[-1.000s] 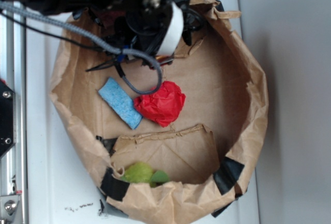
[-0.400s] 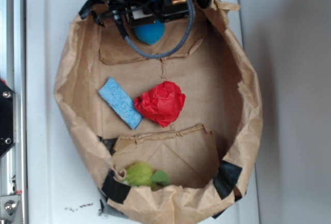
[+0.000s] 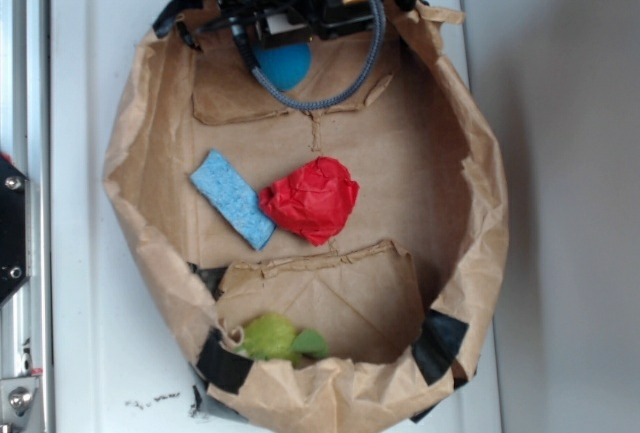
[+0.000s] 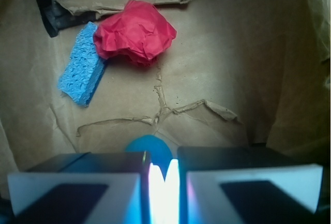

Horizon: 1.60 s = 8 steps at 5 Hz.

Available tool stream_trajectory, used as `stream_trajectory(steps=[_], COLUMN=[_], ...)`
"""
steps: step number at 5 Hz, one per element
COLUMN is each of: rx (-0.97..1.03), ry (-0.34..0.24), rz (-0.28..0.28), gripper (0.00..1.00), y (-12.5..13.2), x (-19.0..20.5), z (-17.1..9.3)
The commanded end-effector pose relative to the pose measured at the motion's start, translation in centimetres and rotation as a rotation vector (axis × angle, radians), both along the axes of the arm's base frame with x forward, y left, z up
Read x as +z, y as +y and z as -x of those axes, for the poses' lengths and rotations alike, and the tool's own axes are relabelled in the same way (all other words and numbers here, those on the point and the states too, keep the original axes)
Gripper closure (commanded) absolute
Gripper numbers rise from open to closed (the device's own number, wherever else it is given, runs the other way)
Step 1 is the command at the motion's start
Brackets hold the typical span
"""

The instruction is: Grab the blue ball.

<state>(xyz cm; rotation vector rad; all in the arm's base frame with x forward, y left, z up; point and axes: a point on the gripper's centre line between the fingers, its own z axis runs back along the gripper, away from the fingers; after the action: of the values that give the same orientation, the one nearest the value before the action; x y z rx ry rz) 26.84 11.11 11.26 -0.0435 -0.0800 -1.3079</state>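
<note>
Teal-blue ball [image 4: 148, 148]: lodged at the far rim of the paper bag [image 3: 480, 203], directly beneath the gripper [image 4: 163, 175]. Jaws nearly pressed together with a narrow gap, the ball just past their tips; a pinch could not be confirmed. Farther off: blue sponge [image 4: 80, 71] touching red paper wad [image 4: 135, 31], left undisturbed; green ball [image 3: 268, 336] at the opposite rim.

White tabletop [image 3: 90, 73] with a rolled-down brown paper bag [image 3: 480, 213] directly on it.

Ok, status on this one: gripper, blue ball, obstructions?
Gripper over small teal-blue foam ball, fingers nearly together; grasp unconfirmed. Ball at paper bag's far end. Crumpled red paper wad and light-blue sponge clear of it.
</note>
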Motion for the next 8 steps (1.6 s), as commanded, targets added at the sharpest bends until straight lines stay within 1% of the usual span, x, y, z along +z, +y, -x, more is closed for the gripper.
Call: stream_trajectory(steps=[1, 2, 4, 6, 7, 8], rx=[0.002, -0.007, -0.032, -0.017, -0.024, -0.022], ry=[-0.034, -0.057, -0.093, -0.109, -0.132, -0.16], rz=[-0.018, -0.091, -0.165, -0.195, -0.222, -0.232], gripper=[1.0, 0.0, 0.0, 0.0, 0.0, 0.0], y=[0.1, 0.4, 1.0, 0.9, 0.9, 0.8], x=[-0.1, -2.7, -5.2, -6.7, -8.1, -9.1], z=[0.2, 0.2, 0.2, 0.0, 0.2, 0.3])
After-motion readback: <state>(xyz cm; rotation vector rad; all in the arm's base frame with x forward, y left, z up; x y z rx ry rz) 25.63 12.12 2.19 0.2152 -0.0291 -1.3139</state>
